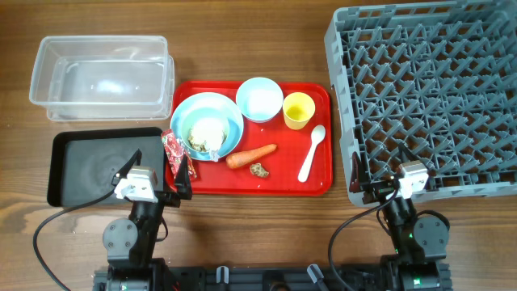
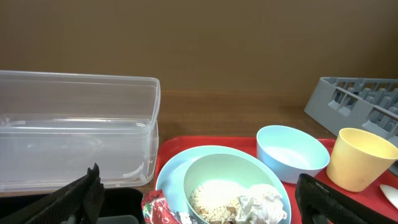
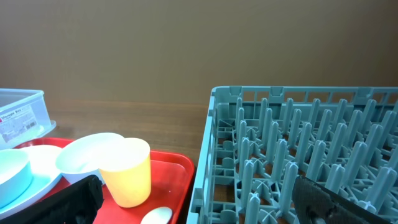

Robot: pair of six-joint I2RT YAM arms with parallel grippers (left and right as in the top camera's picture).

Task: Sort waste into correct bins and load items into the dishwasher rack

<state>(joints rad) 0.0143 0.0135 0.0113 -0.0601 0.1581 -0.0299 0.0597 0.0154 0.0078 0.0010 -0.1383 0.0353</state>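
Note:
On the red tray [image 1: 319, 184] a wide light-blue dish [image 1: 231, 111] holds a mint bowl [image 2: 217, 168] with white rice-like crumbs [image 2: 208, 199] and a crumpled tissue [image 2: 261, 202]. A red wrapper [image 1: 175, 152] lies at the tray's left edge. A second bowl [image 1: 259, 99], a yellow cup [image 1: 298, 110], a white spoon [image 1: 312, 152], a carrot [image 1: 251, 155] and a brown scrap [image 1: 259, 170] are also on the tray. My left gripper [image 1: 157, 171] is open and empty just in front of the wrapper. My right gripper [image 1: 380, 174] is open and empty at the grey rack's [image 1: 428, 97] front left corner.
The clear tub [image 1: 101, 77] stands at the back left, with the black tray [image 1: 105, 166] in front of it, under my left gripper's left finger. The rack fills the right side. Bare wooden table shows along the front edge.

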